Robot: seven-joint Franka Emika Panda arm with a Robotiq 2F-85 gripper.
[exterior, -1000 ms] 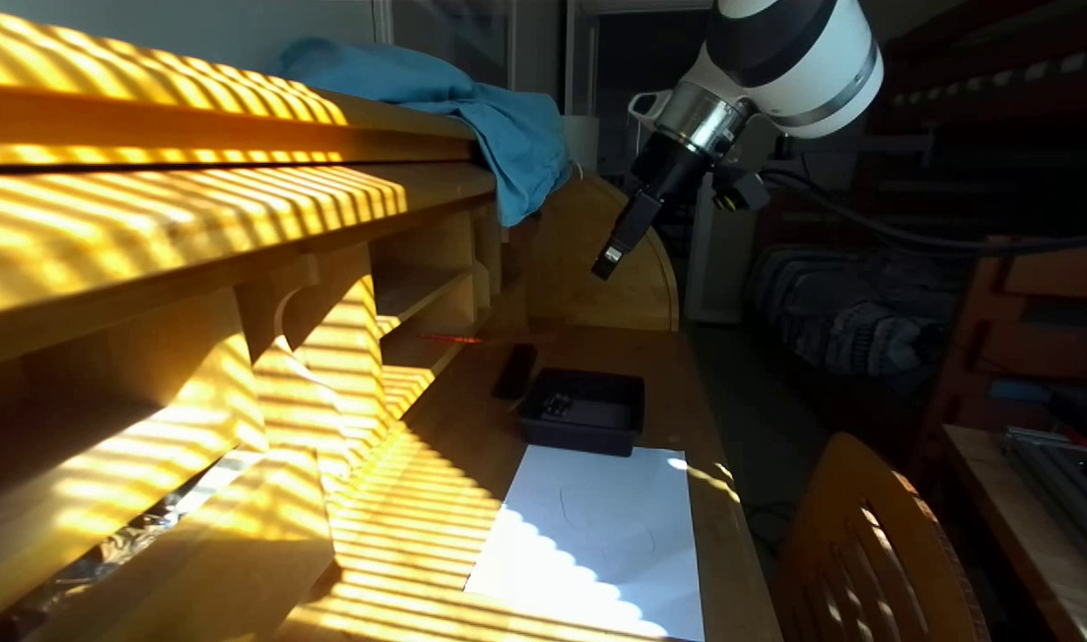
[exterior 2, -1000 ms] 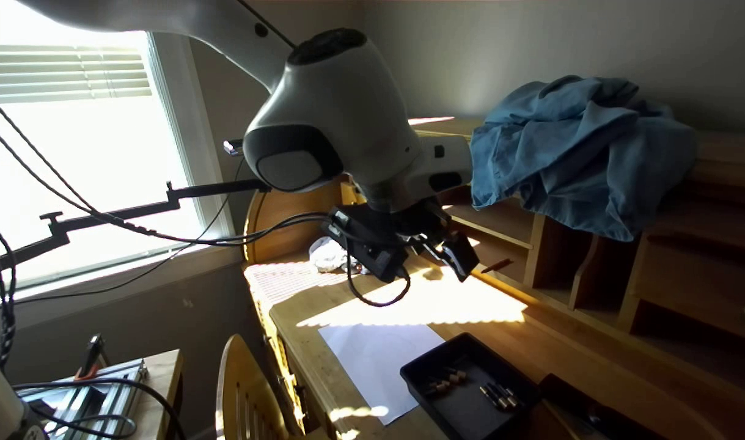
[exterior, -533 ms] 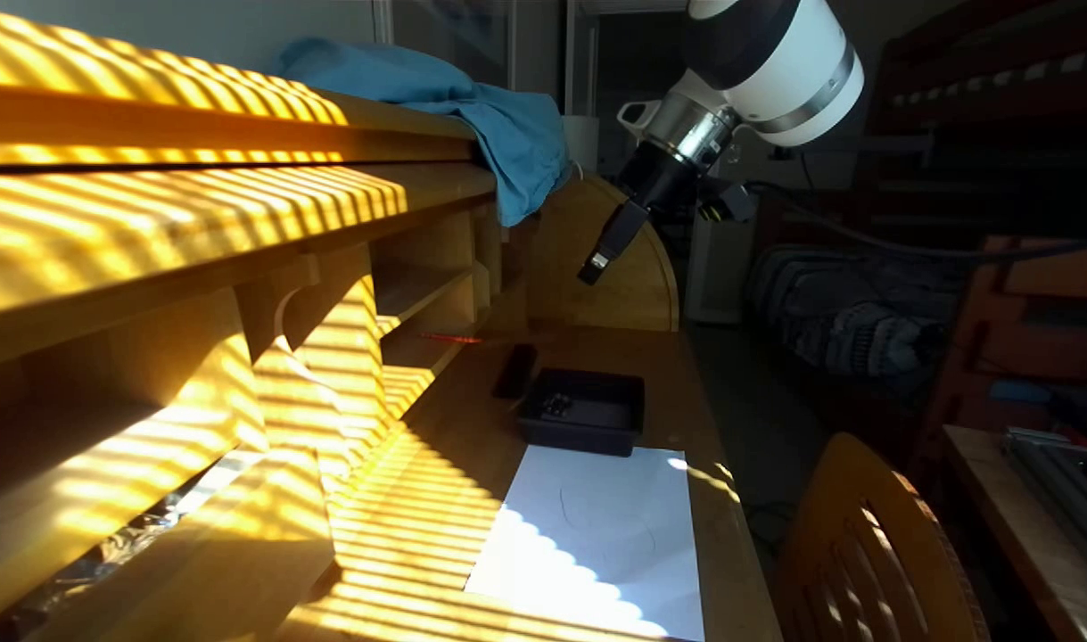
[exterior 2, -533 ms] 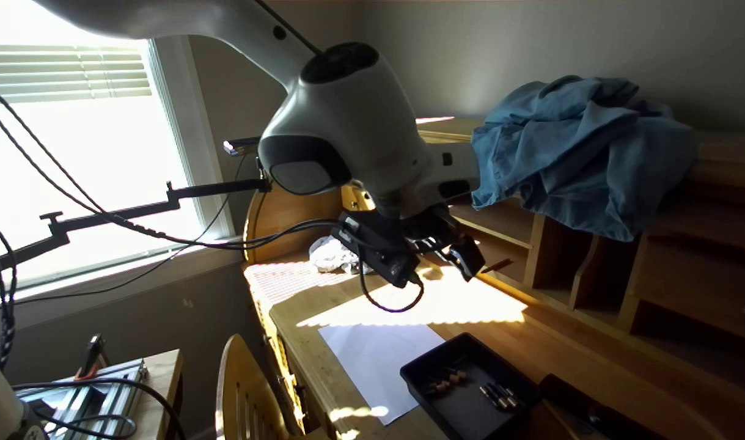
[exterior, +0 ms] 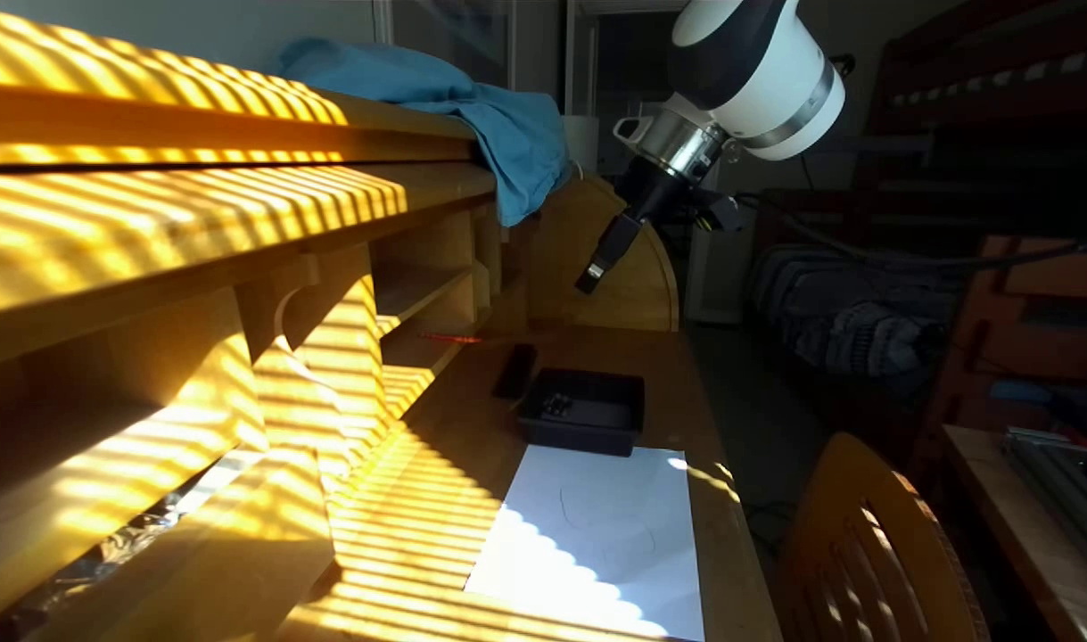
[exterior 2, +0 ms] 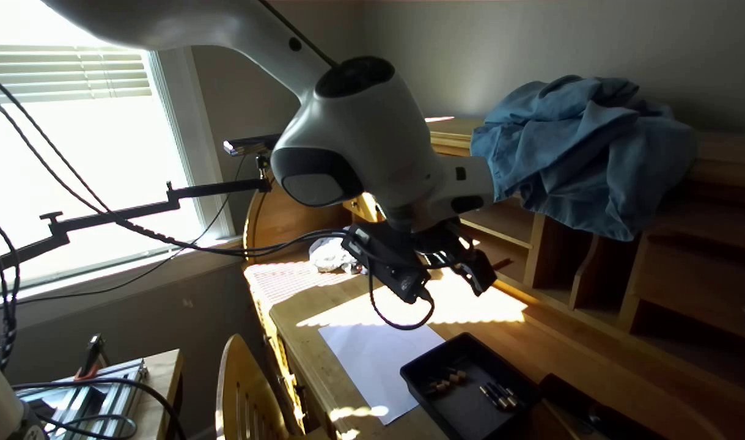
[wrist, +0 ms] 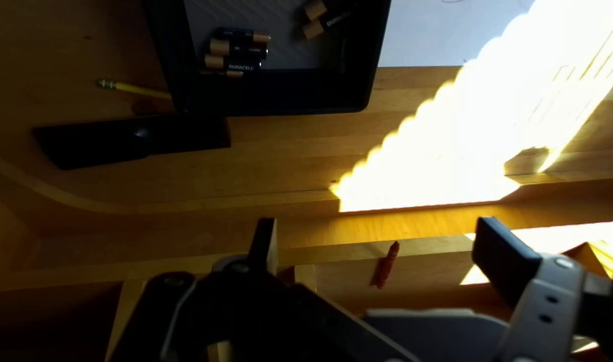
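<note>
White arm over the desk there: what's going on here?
A robot arm hangs over a wooden desk, its gripper open and holding nothing. In the wrist view, a slim red stick on the desk's shelf shows between the spread fingers, not touching them. Elsewhere on the desk, batteries lie in a black tray with a white sheet of paper beside it.

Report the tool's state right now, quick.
Tool: open, holding nothing, its fingers wide apart in the wrist view.
</note>
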